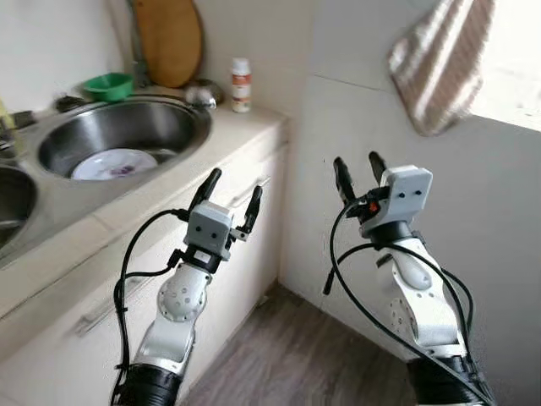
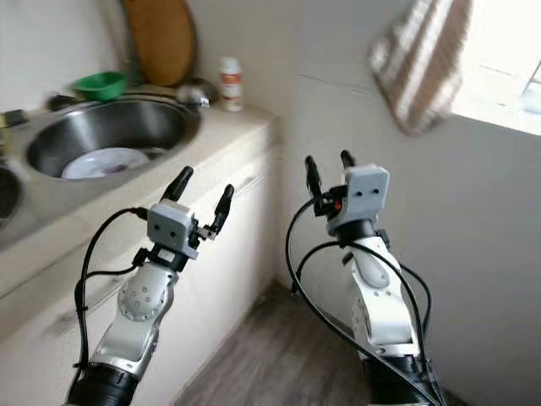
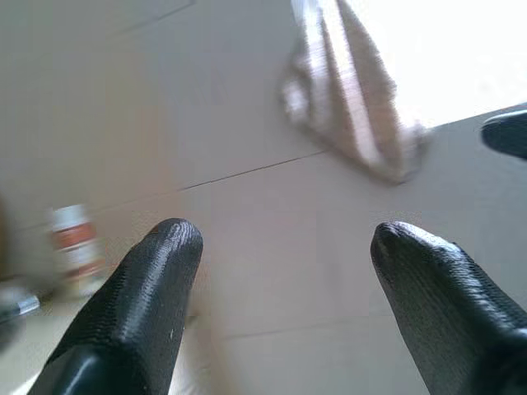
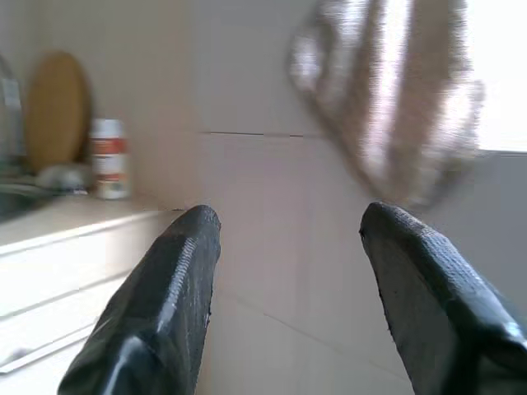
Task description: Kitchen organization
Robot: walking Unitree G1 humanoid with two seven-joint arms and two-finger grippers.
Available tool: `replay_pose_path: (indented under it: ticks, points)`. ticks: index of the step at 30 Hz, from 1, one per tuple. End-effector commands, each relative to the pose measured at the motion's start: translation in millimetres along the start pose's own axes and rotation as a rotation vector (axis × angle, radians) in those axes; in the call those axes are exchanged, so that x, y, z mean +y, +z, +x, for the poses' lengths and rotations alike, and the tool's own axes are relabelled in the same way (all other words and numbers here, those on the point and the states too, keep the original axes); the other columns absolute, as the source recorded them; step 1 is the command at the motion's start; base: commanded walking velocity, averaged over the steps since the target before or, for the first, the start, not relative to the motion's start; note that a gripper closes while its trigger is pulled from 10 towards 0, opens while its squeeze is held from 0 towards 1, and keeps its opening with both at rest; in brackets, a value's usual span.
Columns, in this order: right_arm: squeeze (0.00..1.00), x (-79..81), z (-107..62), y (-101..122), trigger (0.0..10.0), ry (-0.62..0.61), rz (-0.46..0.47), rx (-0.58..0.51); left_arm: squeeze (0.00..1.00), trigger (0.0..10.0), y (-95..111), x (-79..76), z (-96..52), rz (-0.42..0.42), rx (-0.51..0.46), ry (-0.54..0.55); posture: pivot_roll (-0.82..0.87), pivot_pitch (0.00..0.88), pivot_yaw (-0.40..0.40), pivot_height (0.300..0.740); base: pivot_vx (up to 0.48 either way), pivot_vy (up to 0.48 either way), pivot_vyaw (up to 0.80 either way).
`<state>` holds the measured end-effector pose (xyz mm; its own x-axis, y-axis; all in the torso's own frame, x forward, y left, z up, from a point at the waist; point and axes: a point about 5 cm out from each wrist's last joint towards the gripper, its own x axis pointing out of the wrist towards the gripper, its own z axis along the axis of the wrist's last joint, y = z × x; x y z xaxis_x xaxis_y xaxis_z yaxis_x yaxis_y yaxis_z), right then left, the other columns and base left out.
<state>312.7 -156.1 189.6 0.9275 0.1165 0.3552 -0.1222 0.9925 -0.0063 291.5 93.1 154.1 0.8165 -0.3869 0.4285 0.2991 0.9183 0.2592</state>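
**kitchenbot_fan:** Progress looks like basically zero so far, judging from the head views. The left gripper (image 1: 231,193) and right gripper (image 1: 357,174) are both raised in front of the robot, fingers spread, nothing in either. They're off the end of the counter (image 1: 237,135), beside the cabinet front and facing the tiled wall.

**drawer_dave:** So what's there to organize?

**kitchenbot_fan:** Stuff on the counter, I'd guess. A round steel sink (image 1: 118,127) has a white plate (image 1: 114,163) lying in the bottom. Behind it sit a green bowl (image 1: 108,85) and a wooden cutting board (image 1: 169,38) leaning on the wall, plus a small white bottle with a red label (image 1: 241,83) standing upright near the corner. A striped towel (image 1: 439,59) hangs on the wall well above the right arm.

**drawer_dave:** Wrist cams?

**kitchenbot_fan:** Left wrist view: two black fingertips (image 3: 144,288) apart, looking at the wall, the towel and the blurry bottle off to one side. Right wrist view: same deal, fingers wide apart, with the bottle and the board on the counter end. All of it is left to do, as far as I can judge.
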Motion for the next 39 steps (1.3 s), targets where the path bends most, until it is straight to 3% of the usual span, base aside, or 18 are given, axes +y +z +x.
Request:
replay_pose_path:
  ticks: [1,16,27,30,39]
  points:
    - [0.00,3.4,1.9,3,10.0,0.003,0.001,-0.009,0.00,10.0,-1,8.3,-0.7,0.024,0.009,0.012,0.03,0.000,0.025,0.740,0.000,0.000,-0.80]
    - [0.00,0.5,2.0,-5,10.0,-0.024,-0.054,0.034,0.00,10.0,-7,4.8,-0.5,0.035,0.048,0.003,0.02,0.000,0.024,0.740,0.000,-0.049,-0.80]
    - [0.00,4.3,2.4,-11,10.0,-0.017,-0.082,0.073,0.00,10.0,-8,5.1,-0.7,0.034,0.055,0.007,0.02,0.000,0.024,0.740,0.000,-0.366,0.00]
    - [0.00,2.4,2.5,-13,10.0,-0.037,-0.046,0.086,0.00,10.0,-8,5.2,-0.9,0.030,0.054,0.008,0.03,0.000,0.024,0.740,0.000,0.000,-0.80]
    - [0.00,-3.7,2.5,-19,10.0,-0.077,-0.091,0.121,0.00,10.0,-10,6.2,-2.0,0.031,0.071,0.009,0.03,0.000,0.026,0.740,0.000,0.000,-0.80]
